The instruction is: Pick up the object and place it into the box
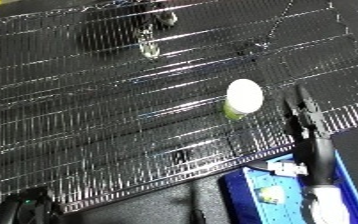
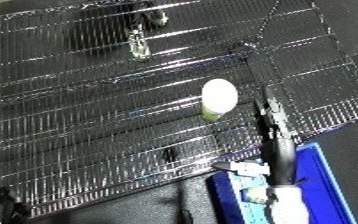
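The object (image 1: 244,97) is a small green container with a wide white lid, standing upright on the shiny wire-mesh table top (image 1: 95,110). My right hand (image 1: 305,119) is just to the right of it and slightly nearer, fingers straight and pointing away from me, open, with a small gap to the container. Its white forearm (image 1: 326,202) comes up from the lower edge over the blue bin (image 1: 232,192). The bin stands below the table's near edge at the lower right. My left hand shows in part at the lower left corner.
Inside the blue bin lies a small white and green item (image 1: 269,196). A person's shoes show at the far side of the mesh. Part of my left hand fills the lower left corner.
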Controlling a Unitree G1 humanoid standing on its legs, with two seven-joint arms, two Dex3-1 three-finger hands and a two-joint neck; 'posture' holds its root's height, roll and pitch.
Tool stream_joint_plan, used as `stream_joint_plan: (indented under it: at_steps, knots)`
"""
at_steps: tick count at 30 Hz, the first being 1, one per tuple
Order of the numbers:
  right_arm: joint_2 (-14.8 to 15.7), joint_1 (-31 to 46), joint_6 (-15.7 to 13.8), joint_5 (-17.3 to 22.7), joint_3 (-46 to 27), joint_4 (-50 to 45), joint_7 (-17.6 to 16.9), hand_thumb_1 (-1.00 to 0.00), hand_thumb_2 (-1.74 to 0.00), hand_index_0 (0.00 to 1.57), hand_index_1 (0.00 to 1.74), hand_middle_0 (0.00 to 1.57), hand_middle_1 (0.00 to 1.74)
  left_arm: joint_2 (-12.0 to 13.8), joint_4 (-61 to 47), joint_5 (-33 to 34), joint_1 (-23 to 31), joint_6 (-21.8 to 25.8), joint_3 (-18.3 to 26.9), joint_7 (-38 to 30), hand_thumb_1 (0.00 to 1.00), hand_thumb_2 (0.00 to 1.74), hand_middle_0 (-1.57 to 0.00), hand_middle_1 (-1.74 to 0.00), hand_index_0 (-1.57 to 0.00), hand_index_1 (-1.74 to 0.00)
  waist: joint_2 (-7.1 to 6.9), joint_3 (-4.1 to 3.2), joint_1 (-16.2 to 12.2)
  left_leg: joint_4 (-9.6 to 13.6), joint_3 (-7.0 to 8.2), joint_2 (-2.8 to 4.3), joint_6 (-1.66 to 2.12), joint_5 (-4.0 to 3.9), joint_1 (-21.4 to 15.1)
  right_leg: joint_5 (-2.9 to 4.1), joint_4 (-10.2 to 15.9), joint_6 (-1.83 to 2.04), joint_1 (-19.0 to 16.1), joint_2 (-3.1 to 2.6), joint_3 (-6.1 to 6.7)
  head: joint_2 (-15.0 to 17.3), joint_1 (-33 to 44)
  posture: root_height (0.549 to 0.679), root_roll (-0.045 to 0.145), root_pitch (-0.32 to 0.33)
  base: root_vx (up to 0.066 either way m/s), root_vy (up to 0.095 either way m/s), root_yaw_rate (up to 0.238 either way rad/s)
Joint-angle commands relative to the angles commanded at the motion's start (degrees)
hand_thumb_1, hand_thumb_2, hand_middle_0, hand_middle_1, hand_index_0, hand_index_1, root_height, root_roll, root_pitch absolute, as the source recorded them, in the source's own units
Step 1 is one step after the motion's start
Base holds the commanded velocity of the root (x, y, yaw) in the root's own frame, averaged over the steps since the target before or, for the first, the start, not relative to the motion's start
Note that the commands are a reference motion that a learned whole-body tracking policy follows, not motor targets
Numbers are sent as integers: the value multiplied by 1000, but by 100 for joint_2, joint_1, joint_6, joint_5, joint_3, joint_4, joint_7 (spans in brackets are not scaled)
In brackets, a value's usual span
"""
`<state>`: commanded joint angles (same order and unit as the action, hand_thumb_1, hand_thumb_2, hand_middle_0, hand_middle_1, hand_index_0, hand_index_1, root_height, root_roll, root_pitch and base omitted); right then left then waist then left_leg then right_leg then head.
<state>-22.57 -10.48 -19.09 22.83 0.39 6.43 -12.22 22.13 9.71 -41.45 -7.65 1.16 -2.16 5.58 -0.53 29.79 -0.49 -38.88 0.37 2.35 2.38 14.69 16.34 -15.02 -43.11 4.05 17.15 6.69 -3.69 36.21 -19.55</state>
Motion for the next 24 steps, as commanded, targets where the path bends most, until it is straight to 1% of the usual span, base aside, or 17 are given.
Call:
stream_joint_plan:
  at_steps: [3, 8, 13, 18, 24]
  knots:
    - [3, 2, 38, 15, 7, 25, -35, 0, 0, 0, 0, 0, 0, 10, -9, 38, 12, -39, -6, 13, 1000, 1740, -1570, -1740, -1570, -1740, 18, 0, -15, -44, 10, 1, -3, 22, 38, -3, -35, 1, 48, 10, 12, -80, -157, 642, 44, -115, 35, -40, -33]
    - [-30, -68, 89, 85, -1, 94, -118, 0, 0, 0, 0, 0, 0, 76, -47, 106, 39, -97, -2, 47, 1000, 1740, -1570, -1740, -1570, -1740, 63, 0, -40, -146, 27, 3, -18, 63, 162, -20, -138, -4, 193, 14, 35, -412, -651, 640, 46, -104, 22, -51, -42]
    - [-114, -301, 139, 191, -14, 224, -310, 0, 0, 0, 0, 0, 0, 163, -82, 125, -28, -155, -44, 32, 1000, 1740, -1570, -1740, -1570, -1740, 128, 0, -68, -317, 26, -18, -39, 116, 389, -46, -304, -29, 435, 1, 71, -638, -919, 637, 50, -87, -7, -40, -45]
    - [-198, -560, 164, 237, -57, 431, -505, 0, 0, 0, 0, 0, 0, 270, -103, 96, -150, -250, -147, 15, 1000, 1740, -1570, -1740, -1570, -1740, 217, 0, -92, -473, 16, -67, -64, 169, 622, -71, -466, -55, 689, 6, 104, -858, -986, 634, 55, -67, -10, -37, -14]
    - [-326, -835, 241, 276, -16, 658, -580, 0, 0, 0, 0, 0, 0, 391, -118, 40, -296, -274, -264, -20, 1000, 1740, -1570, -1740, -1570, -1740, 296, 0, -89, -589, 18, -100, -65, 200, 882, -80, -553, -81, 943, 18, 123, -1071, -1078, 632, 62, -38, -18, -29, -2]
